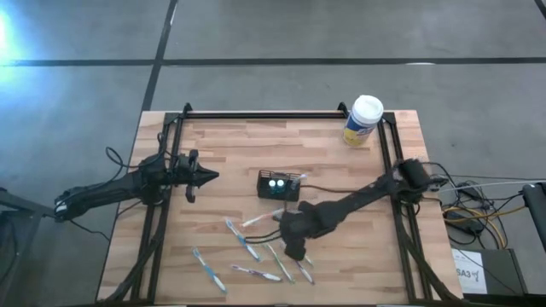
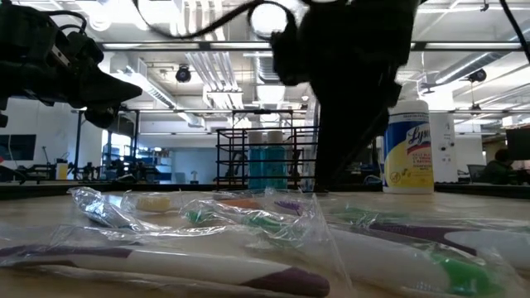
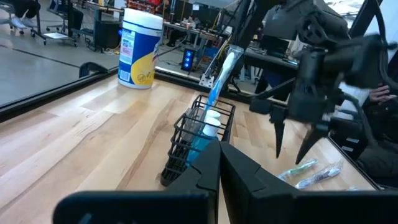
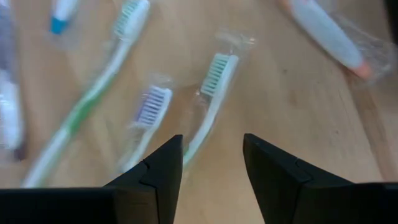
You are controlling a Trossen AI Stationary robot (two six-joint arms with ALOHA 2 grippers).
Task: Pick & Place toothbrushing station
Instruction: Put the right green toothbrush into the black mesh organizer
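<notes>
Toothbrushing station, small black mesh-sided rectangular holder (image 1: pixel 280 185), sat mid-table with one brush already standing in it. Right gripper (image 4: pixel 211 163) hovered above loose plastic-wrapped toothbrushes (image 4: pixel 210 99) near the table's front, fingers parted, holding nothing. Left gripper (image 1: pixel 207 176) waited well left of holder, fingers looked closed together, empty. Risk: slippery wrap and crowded brushes could cause a double-grab or slip.

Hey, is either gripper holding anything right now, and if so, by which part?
Nothing is held. The right gripper is open above the wrapped toothbrushes, fingers empty. The left gripper is shut and empty, waiting left of the holder box.
</notes>
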